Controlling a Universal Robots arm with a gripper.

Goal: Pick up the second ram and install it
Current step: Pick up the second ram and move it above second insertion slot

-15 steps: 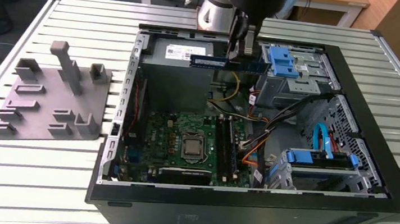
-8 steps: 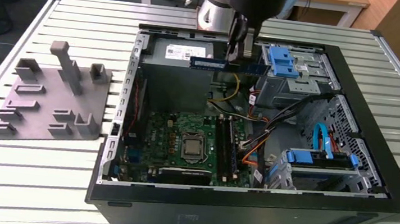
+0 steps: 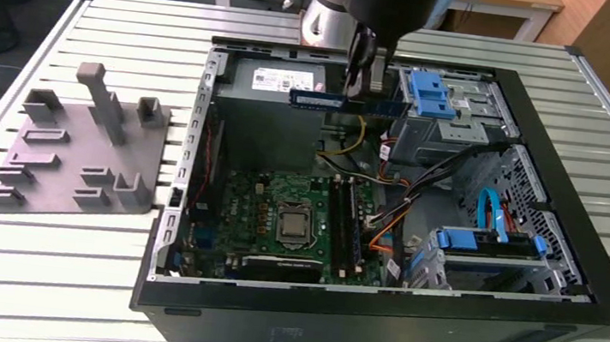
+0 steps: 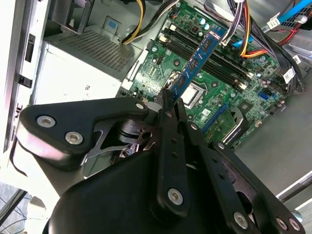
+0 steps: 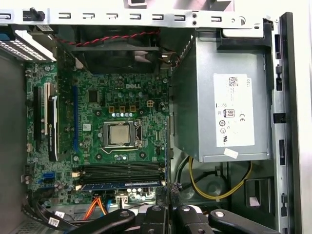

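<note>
The second ram [image 3: 319, 100] is a thin blue stick held level over the far end of the open computer case [image 3: 569, 279], above the power supply. My gripper [image 3: 360, 100] is shut on it from above. In the second wrist view the second ram [image 4: 200, 56] sticks out from between my dark fingertips, where the gripper [image 4: 168, 97] clamps it partway along, with the green motherboard [image 4: 161, 73] far below. In the first wrist view the gripper [image 5: 168, 214] hangs just off the end of the black memory slots [image 5: 122, 171] beside the processor socket [image 5: 119, 134].
A silver power supply [image 5: 229, 107] sits beside the motherboard. Yellow, orange and black cables [image 3: 395, 190] cross the case. Blue drive latches [image 3: 429, 95] and a drive cage [image 3: 486, 243] line the exterior view's right. A grey fixture plate [image 3: 78, 145] lies on the slatted table at the left.
</note>
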